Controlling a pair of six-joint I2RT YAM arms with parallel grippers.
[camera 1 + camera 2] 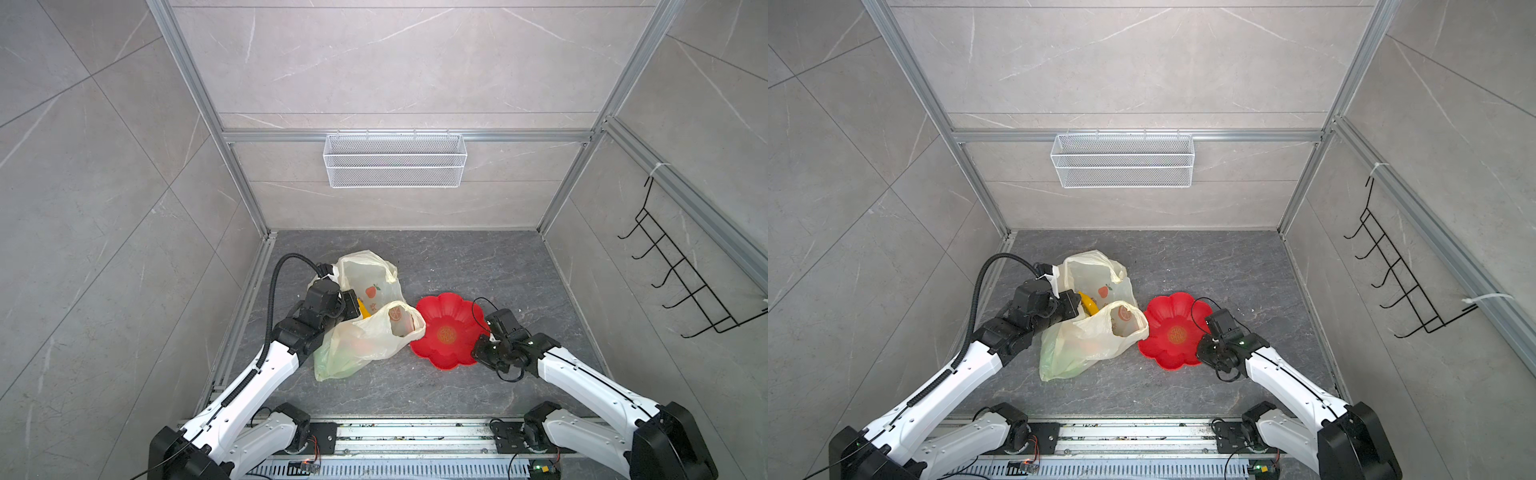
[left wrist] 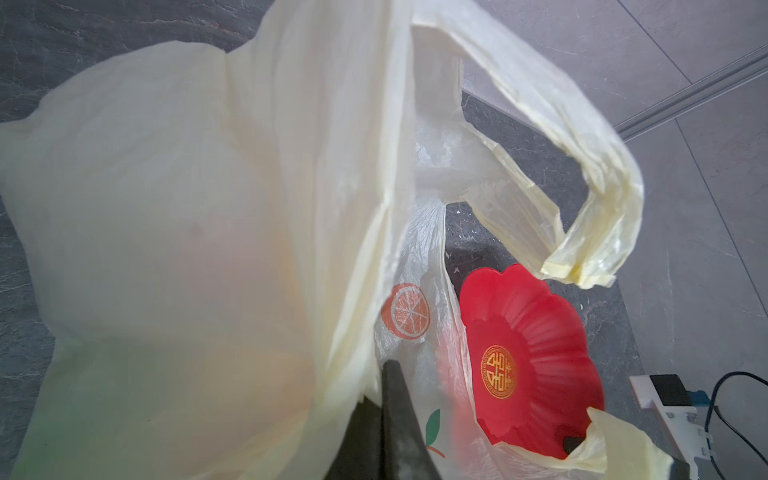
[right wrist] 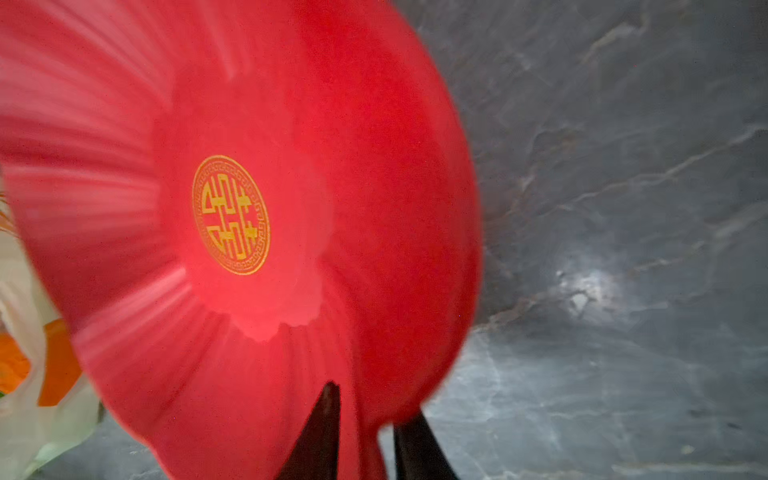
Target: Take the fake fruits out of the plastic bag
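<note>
**Bag held at its mouth, fruit inside**

We see the plastic bag (image 1: 365, 340) slumped on the dark table (image 1: 457, 266), left of centre in both top views. One of its handle loops (image 1: 409, 326) reaches the near-left edge of the red flower-shaped plate (image 1: 432, 311); we cannot tell whether they touch. The left fingers (image 2: 395, 419) are pressed together at the bag's mouth. Pale film bunches around them and rises to them, so we read them as clamped on the bag's edge. From the left wrist the printed orange slice (image 2: 405, 311) sits on the film just past the fingertips, and the other handle loop (image 2: 582, 208) arches over the table.

The fake fruits (image 1: 1092, 345) lie inside the bag, some showing only as orange and green tints through the plastic. A yellow banana (image 1: 1089, 305) shows in the mouth, right beside the left arm's wrist.

The right fingers (image 3: 320, 432) stand parted astride the plate's near rim, one over the inside and one outside. A sliver of table shows between the rim and the outer finger. The plate is blurred in that view.
</note>
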